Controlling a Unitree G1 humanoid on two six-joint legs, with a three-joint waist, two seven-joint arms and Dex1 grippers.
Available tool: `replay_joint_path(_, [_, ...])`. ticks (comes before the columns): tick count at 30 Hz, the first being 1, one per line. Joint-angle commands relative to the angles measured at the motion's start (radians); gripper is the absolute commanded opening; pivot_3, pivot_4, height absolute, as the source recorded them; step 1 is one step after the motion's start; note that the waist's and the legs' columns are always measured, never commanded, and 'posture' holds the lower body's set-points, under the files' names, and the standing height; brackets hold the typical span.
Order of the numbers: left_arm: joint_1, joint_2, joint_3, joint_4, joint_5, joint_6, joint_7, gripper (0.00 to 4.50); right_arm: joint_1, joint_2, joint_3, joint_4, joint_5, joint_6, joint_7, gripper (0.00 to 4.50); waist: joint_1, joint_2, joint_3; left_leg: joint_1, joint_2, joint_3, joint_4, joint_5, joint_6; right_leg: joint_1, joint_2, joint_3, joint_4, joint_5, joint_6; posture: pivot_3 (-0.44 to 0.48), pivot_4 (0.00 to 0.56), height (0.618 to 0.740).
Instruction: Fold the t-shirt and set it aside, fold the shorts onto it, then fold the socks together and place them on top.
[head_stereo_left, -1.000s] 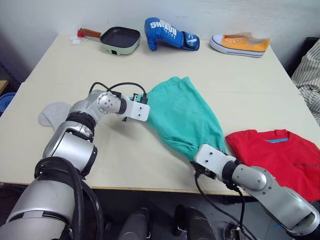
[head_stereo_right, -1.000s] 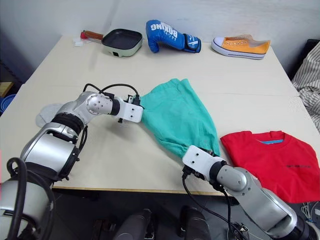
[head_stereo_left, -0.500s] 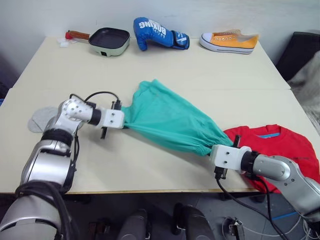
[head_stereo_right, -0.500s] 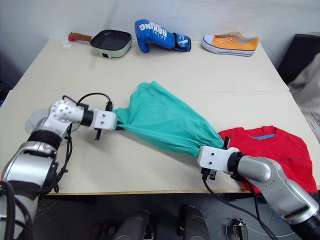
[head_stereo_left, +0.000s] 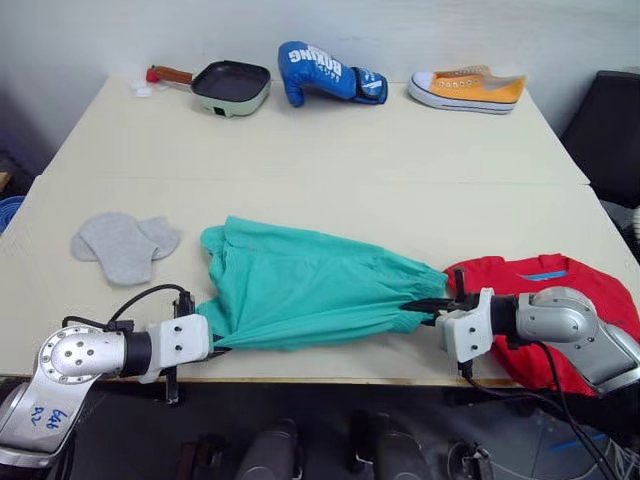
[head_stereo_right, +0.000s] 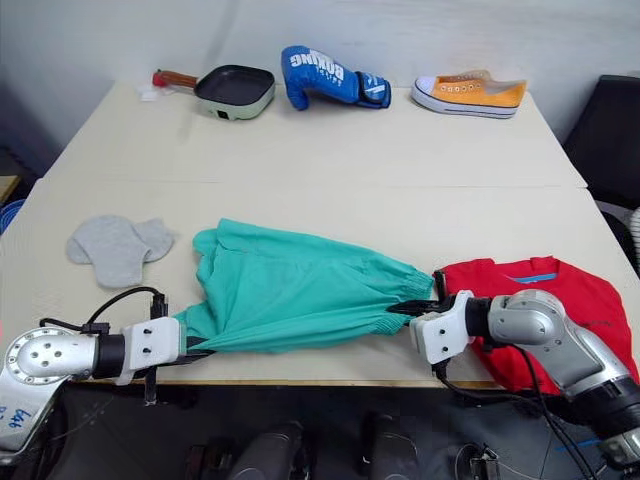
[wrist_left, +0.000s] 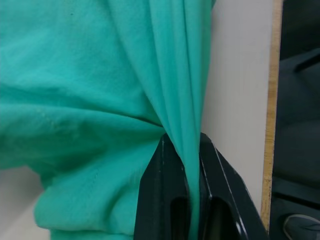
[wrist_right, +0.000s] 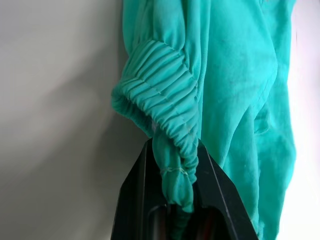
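Note:
The teal-green shorts (head_stereo_left: 300, 285) lie stretched sideways along the table's front edge. My left gripper (head_stereo_left: 212, 343) is shut on their left corner, with the cloth pinched between its black fingers (wrist_left: 162, 165). My right gripper (head_stereo_left: 438, 306) is shut on the gathered waistband (wrist_right: 165, 100) at the shorts' right end. The folded red t-shirt (head_stereo_left: 570, 285) lies at the front right, just behind the right gripper and touching the shorts' end. The light grey socks (head_stereo_left: 125, 243) lie flat and overlapping at the left, apart from the shorts.
Along the far edge sit a green frying pan (head_stereo_left: 233, 85), a blue boxing glove (head_stereo_left: 325, 72) and an orange sneaker (head_stereo_left: 467, 90). A dark object (head_stereo_left: 615, 130) stands beyond the table's right side. The wooden front edge (wrist_left: 270, 100) runs close by the left gripper.
Both grippers have drawn the shorts toward the front edge and pulled them out sideways. The left gripper dropped back to the near left; the right one moved right, up to the t-shirt.

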Motion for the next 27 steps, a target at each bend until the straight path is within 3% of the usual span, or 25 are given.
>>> replay_joint_path(1, [-0.014,0.014,0.037,0.023,0.017,0.085,0.047,0.0,-0.006,-0.015,-0.05,0.069,-0.019,-0.016,0.004,0.01,-0.003,0.0,0.0,0.0,0.0,0.0,0.0,0.0,0.0,0.0,0.0,-0.001,0.001,-0.001,-0.001,0.0,0.15,0.74])
replay_joint_path(2, [-0.017,0.017,0.038,0.025,-0.004,0.109,0.04,0.0,-0.002,-0.016,-0.056,0.069,-0.02,-0.019,-0.001,0.01,-0.006,0.001,0.0,0.0,0.0,0.0,0.0,0.001,0.001,-0.001,0.0,-0.001,0.001,-0.001,-0.002,0.0,0.15,0.74])
replay_joint_path(5, [-0.018,0.046,0.064,0.029,-0.097,0.191,-0.027,0.75,0.039,-0.027,-0.083,0.041,0.007,0.007,-0.005,0.0,-0.008,0.001,0.001,0.0,0.001,0.0,-0.001,0.001,0.002,-0.002,0.001,-0.002,0.005,-0.002,-0.004,0.0,0.15,0.74])
replay_joint_path(11, [-0.097,0.158,0.2,0.094,-0.437,0.45,-0.274,2.59,0.26,-0.068,-0.264,-0.159,0.122,0.153,-0.017,2.0,-0.003,0.005,0.003,-0.001,0.003,0.0,-0.001,0.001,0.001,-0.002,0.001,-0.003,0.002,-0.004,-0.005,0.0,0.15,0.74])
replay_joint_path(13, [-0.192,0.202,0.207,0.154,-0.537,0.534,-0.339,2.89,0.367,-0.071,-0.367,-0.281,0.238,0.281,-0.007,2.53,0.005,0.006,0.004,-0.001,0.003,-0.001,-0.001,0.001,0.0,-0.002,0.001,-0.003,0.002,-0.004,-0.005,0.0,0.15,0.74])
replay_joint_path(15, [-0.356,0.186,0.155,0.229,-0.574,0.567,-0.331,2.89,0.456,-0.062,-0.47,-0.415,0.376,0.445,-0.014,2.53,0.013,0.008,0.005,-0.001,0.003,-0.001,-0.001,0.0,-0.002,-0.002,0.001,-0.003,0.003,-0.004,-0.006,0.0,0.15,0.74])
replay_joint_path(18, [-0.604,0.072,0.042,0.337,-0.56,0.563,-0.284,2.89,0.516,-0.044,-0.57,-0.578,0.606,0.686,-0.05,2.53,0.023,0.011,0.005,0.0,0.002,-0.001,0.0,-0.001,-0.004,-0.001,0.001,-0.002,0.004,-0.004,-0.005,0.0,0.15,0.74])
replay_joint_path(20, [-0.71,-0.012,-0.055,0.405,-0.48,0.489,-0.257,2.48,0.476,-0.024,-0.576,-0.622,0.703,0.807,-0.103,2.38,0.023,0.011,0.005,0.001,0.002,-0.001,0.0,0.0,-0.002,0.0,0.001,-0.002,0.005,-0.003,-0.005,0.0,0.15,0.74])
replay_joint_path(23, [-0.821,-0.145,-0.247,0.517,-0.31,0.316,-0.25,1.66,0.313,0.046,-0.462,-0.639,0.739,0.958,-0.216,1.68,0.02,0.009,0.004,0.001,0.002,0.0,0.0,0.002,0.0,0.0,0.002,-0.002,0.009,-0.003,-0.005,0.0,0.15,0.74])
replay_joint_path(27, [-0.944,-0.342,-0.414,0.776,-0.126,0.12,-0.196,0.34,0.046,0.22,-0.182,-0.521,0.537,1.07,-0.305,0.25,0.014,0.007,0.003,-0.001,0.002,0.002,0.0,0.003,-0.001,-0.004,0.003,-0.001,0.009,-0.004,-0.005,0.0,0.15,0.74])
